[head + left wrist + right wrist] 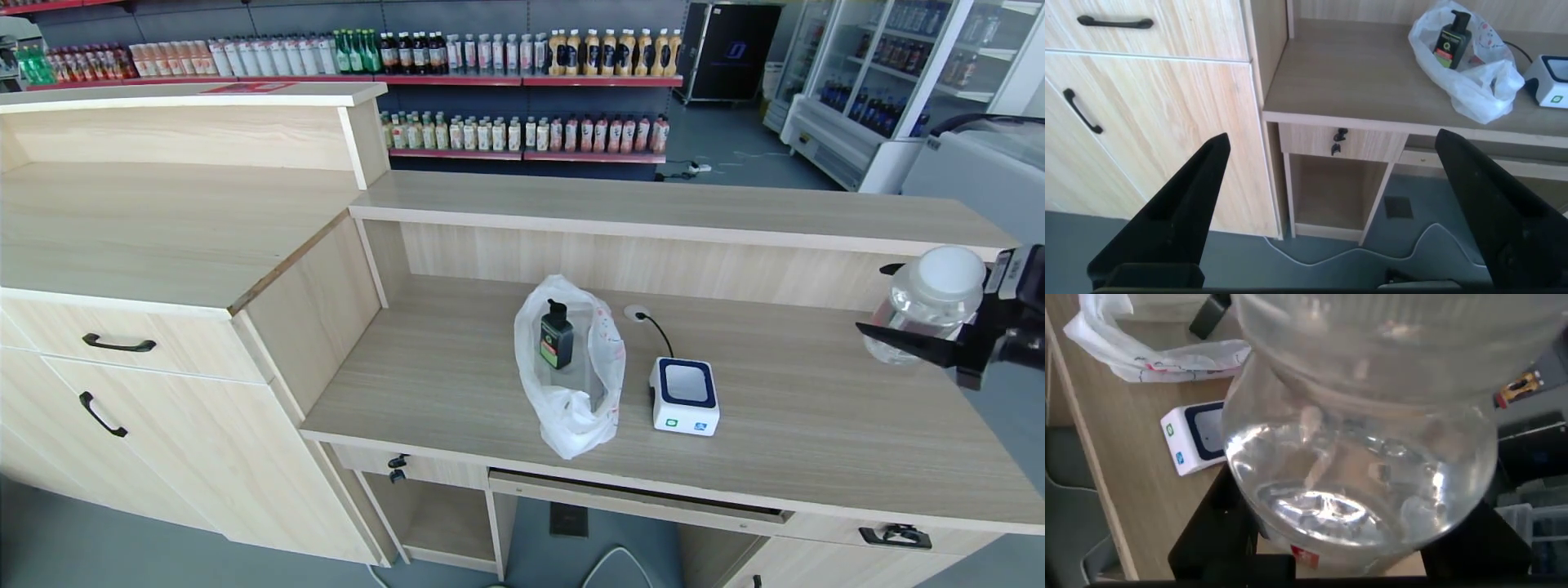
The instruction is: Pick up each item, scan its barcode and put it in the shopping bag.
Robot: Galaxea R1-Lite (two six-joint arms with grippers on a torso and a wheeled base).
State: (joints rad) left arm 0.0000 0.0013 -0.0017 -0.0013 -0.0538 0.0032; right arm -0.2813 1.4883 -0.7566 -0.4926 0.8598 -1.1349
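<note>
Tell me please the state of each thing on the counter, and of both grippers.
Shopping bag: open, lying on the counter.
Dark bottle: inside the bag, pump top on.
Scanner: on the counter beside the bag.
Clear jar: lid on, held in the air.
Right gripper: shut on the clear jar.
Left gripper: open, empty.

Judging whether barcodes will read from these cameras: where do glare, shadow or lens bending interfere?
Head view: even light, soft shadow under the shopping bag, counter edges nearly straight. Right wrist view: bright highlights streak the clear jar, warping what lies behind it. Left wrist view: the left gripper shows as dark silhouette.
</note>
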